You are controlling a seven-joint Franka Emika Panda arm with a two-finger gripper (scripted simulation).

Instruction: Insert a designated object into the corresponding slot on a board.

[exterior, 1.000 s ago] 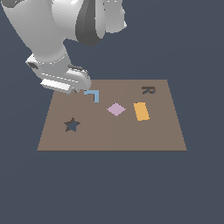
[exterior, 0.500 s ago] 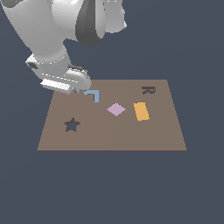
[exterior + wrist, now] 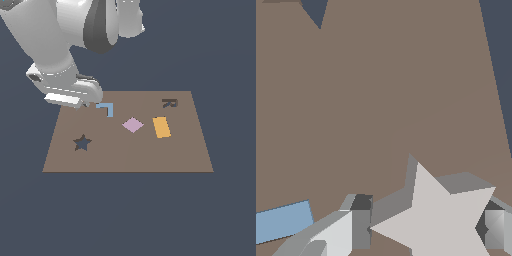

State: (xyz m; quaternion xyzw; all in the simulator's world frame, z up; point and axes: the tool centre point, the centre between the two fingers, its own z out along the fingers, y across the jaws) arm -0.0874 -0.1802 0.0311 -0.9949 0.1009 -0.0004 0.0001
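Observation:
The tan board (image 3: 150, 155) lies flat, and its dark star-shaped slot (image 3: 82, 143) is near the front corner on the exterior view's left. My gripper (image 3: 85, 104) hangs low over the board's back corner on that same side, beside the blue L (image 3: 106, 108). The wrist view shows a pale grey star piece (image 3: 438, 220) between my two fingers (image 3: 361, 230), which touch it on both sides, so my gripper (image 3: 426, 231) is shut on it. A dark point of the slot (image 3: 316, 12) shows at the edge of the wrist view. In the exterior view the star piece is hidden by the hand.
A pink diamond (image 3: 133, 124), an orange rectangle (image 3: 161, 127) and a dark R cutout (image 3: 169, 103) sit in the board further to the exterior view's right. The blue L (image 3: 283, 221) also shows in the wrist view. Dark floor (image 3: 498, 50) lies beyond the board's edge.

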